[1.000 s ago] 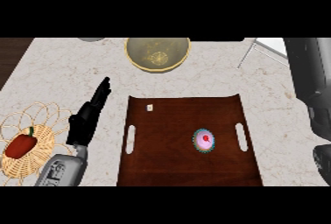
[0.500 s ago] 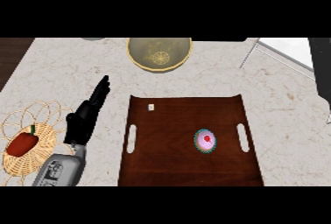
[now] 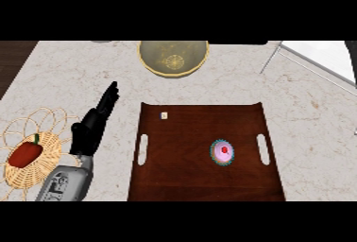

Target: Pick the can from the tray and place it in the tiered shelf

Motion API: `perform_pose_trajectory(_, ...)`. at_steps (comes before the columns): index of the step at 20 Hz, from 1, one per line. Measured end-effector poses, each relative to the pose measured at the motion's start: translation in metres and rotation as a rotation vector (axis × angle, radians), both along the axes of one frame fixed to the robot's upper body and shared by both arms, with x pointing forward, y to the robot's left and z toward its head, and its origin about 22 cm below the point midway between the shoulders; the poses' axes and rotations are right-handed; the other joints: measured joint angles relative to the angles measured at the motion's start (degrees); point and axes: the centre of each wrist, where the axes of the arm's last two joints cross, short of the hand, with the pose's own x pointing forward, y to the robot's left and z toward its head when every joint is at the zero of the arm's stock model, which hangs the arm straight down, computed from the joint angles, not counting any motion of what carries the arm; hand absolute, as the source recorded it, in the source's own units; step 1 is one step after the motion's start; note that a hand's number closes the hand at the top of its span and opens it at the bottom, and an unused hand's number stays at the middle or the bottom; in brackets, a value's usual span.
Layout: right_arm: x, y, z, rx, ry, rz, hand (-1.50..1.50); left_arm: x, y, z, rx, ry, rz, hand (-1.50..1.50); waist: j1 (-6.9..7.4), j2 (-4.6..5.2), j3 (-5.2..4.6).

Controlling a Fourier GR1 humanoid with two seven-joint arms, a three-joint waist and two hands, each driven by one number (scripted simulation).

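Observation:
A dark brown wooden tray with two handle slots lies in the middle of the counter. On its right half stands the can, seen from above as a teal ring with a pink top and a red centre. A tiny pale piece lies near the tray's far left corner. My left hand rests on the counter just left of the tray, fingers straight and pointing away, holding nothing. A thin grey frame at the far right may be the tiered shelf. My right hand does not show.
A yellowish round bowl sits at the counter's far edge, centre. At the left, a woven wire-rimmed basket holds a red bell pepper. The counter's left edge borders dark flooring.
The view has shifted a little; the dark arm seen at the right edge a second ago has almost left the view. My left hand and the can stay where they were.

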Motion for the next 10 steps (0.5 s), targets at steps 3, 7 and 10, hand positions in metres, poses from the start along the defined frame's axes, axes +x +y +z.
perform_pose_trajectory(3,-0.003,-0.013,-0.004,0.043,-0.108,0.038,1.50,-0.002,-0.004,-0.002,0.003,0.001,-0.010,0.00,0.19,0.11,0.09)
perform_pose_trajectory(7,-0.006,-0.030,-0.010,0.086,-0.213,0.086,1.50,-0.003,-0.007,0.000,0.006,-0.006,-0.011,0.00,0.27,0.11,0.07)
perform_pose_trajectory(10,-0.006,-0.041,-0.012,0.101,-0.249,0.103,1.50,-0.002,-0.006,0.001,0.008,-0.005,-0.009,0.00,0.26,0.11,0.06)
